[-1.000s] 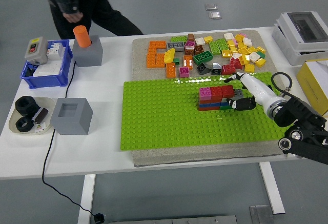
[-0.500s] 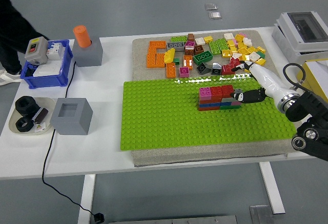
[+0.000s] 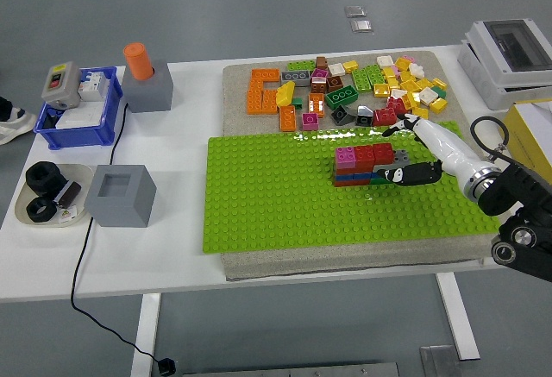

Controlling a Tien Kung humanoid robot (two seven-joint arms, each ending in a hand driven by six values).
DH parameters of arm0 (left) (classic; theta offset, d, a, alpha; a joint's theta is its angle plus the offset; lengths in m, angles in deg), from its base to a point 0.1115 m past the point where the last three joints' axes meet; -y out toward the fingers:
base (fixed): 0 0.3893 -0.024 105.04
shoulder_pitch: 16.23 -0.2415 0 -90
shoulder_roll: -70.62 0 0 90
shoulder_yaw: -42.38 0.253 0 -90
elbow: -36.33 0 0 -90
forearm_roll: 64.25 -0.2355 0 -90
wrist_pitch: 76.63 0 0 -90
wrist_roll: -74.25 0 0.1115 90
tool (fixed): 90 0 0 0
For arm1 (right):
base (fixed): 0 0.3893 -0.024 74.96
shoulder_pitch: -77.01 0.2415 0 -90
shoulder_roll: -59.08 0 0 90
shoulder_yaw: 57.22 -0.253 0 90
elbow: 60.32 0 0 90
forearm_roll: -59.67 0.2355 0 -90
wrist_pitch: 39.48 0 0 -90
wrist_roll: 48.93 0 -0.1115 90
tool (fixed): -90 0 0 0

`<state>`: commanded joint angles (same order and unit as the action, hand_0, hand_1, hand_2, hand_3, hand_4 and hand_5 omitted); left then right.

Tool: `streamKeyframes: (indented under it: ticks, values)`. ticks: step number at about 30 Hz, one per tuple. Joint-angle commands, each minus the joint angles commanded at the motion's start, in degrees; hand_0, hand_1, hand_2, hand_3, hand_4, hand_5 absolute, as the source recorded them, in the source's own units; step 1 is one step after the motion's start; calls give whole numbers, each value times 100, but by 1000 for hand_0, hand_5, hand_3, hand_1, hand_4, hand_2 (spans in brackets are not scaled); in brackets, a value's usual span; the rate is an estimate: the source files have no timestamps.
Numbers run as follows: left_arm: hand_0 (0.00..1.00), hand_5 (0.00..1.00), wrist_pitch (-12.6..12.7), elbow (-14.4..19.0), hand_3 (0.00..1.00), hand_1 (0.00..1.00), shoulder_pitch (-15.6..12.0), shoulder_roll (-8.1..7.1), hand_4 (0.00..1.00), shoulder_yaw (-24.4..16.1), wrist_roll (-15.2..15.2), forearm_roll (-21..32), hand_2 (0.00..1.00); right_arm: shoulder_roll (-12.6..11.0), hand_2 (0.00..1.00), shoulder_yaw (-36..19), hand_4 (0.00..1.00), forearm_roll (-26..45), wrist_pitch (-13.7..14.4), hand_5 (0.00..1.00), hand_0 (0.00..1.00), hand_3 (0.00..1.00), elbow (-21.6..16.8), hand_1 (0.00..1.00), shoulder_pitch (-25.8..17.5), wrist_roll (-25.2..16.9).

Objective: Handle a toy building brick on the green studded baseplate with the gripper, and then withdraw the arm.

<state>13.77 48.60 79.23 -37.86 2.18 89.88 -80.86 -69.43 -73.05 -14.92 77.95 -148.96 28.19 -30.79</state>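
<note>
The green studded baseplate [image 3: 285, 204] lies on a grey mat at the table's middle. A low stack of bricks [image 3: 362, 166], with pink and red on top and blue and green below, stands on its far right part. My right hand [image 3: 404, 172] comes in from the right edge. Its fingers [image 3: 418, 172] are spread at the stack's right end around a small grey brick [image 3: 399, 157], which sits against the stack. The left arm is out of view.
Loose bricks [image 3: 362, 84] lie along the mat's far side, orange ones [image 3: 263, 91] at the left. Two grey blocks [image 3: 121, 194], one with an orange peg [image 3: 136, 59], a blue bin [image 3: 76, 118] and a plate of black parts [image 3: 47, 194] stand at the left. Boxes [image 3: 513, 58] are at the right.
The right hand rose a little but stayed at the stack's right end. The person at the far left walked off; only a shoe shows at the left edge.
</note>
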Motion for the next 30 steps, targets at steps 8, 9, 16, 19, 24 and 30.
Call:
streamKeyframes:
  ticks: [8,9,16,19,24,30]
  values:
    - [772,530,27,2,782,717,-6,0,800,-17,-25,-2,681,25,989,51,701,23,0,314,829,646,0,979,14,-3]
    - [772,530,29,2,782,717,-6,0,800,-19,-27,-4,681,33,989,68,701,36,1,314,829,646,1,979,22,-7]
    - [771,535,46,1,780,715,-6,1,801,-25,-61,-11,681,128,989,155,699,113,8,320,830,647,49,977,72,-31]
    - [771,535,53,1,780,715,-6,2,801,-22,-73,-7,681,162,989,179,699,159,4,320,830,647,108,977,64,-46]
    - [770,534,64,2,780,716,0,-1,802,-22,-88,-2,680,180,990,185,680,252,-9,322,831,644,230,977,21,-90]
    - [771,536,67,0,779,714,15,-1,803,-11,-109,6,679,214,986,185,672,318,-10,334,830,643,286,976,6,-144]
